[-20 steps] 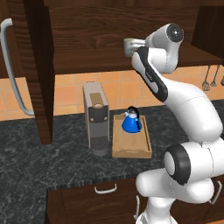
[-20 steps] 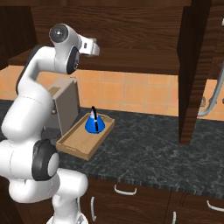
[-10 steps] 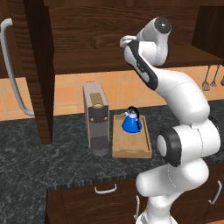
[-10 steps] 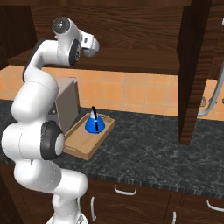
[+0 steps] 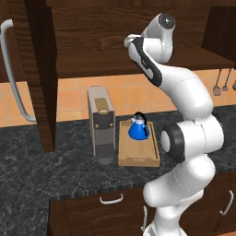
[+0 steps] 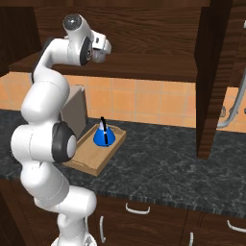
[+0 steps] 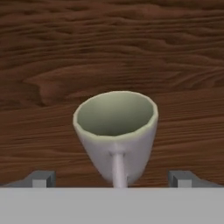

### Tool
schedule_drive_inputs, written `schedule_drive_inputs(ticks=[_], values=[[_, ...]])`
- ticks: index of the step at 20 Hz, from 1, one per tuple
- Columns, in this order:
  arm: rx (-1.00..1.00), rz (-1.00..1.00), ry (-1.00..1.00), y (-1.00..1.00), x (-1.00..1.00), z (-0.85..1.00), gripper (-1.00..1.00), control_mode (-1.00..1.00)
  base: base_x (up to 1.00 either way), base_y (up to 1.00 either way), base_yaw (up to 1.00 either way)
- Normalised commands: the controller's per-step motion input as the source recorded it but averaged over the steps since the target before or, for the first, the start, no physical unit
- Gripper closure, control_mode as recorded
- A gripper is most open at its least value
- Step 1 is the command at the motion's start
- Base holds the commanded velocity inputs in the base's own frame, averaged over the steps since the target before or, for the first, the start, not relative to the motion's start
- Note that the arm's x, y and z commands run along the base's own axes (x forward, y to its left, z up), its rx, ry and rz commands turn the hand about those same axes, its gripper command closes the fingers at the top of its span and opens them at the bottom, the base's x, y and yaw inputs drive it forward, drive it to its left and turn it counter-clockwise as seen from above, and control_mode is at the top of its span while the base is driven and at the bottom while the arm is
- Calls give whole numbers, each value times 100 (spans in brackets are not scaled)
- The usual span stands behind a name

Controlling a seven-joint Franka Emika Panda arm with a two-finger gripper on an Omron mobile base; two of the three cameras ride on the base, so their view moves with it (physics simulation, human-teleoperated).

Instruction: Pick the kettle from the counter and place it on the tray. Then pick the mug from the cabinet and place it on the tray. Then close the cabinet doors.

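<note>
**Kettle on the tray, gripper open around the mug in the cabinet**

Nearest the base, the dark speckled counter [image 5: 55,166] runs above the wooden drawers [image 5: 110,212]. On it lies the light wooden tray [image 5: 138,156], its long axis running away from the base toward the tiled wall. The blue kettle [image 5: 138,129] stands upright in the tray's far half, at about 12 o'clock from the tray's middle, with the near half of the tray bare. From the right base view the kettle [image 6: 103,136] shows its dark arched handle edge-on, standing straight up. Just beside the tray, at 9 o'clock in the left base view, stands the grey coffee machine [image 5: 101,124].

Above and beyond, the cabinet [image 5: 101,50] stands with its doors swung out: the left door [image 5: 39,73] with its silver bar handle [image 5: 14,78], and the right door [image 6: 214,77] in the right base view. The arm reaches up to the inner shelf [image 6: 144,65], with the gripper [image 6: 102,48] at shelf level.

In the hand view the grey-beige mug [image 7: 115,131] sits upright on the wood-grain shelf, mouth up, nothing visible inside it. Its handle points straight back at the camera, at 6 o'clock. The gripper [image 7: 113,178] is spread wide: one fingertip [image 7: 40,178] shows at about 8 o'clock of the mug and the other at about 4 o'clock, each apart from the mug's wall, so nothing is gripped.
</note>
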Motion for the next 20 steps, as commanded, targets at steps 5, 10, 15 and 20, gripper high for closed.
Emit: schedule_drive_inputs(ticks=[5,10,15,20], values=[[0,0,0,0,17,0,-100,-100,0,0,0],[1,0,0,-7,19,-13,-100,-100,0,0,0],[0,0,0,-2,1,-2,-100,-100,0,0,0],[0,0,0,0,0,0,100,-100,0,0,0]])
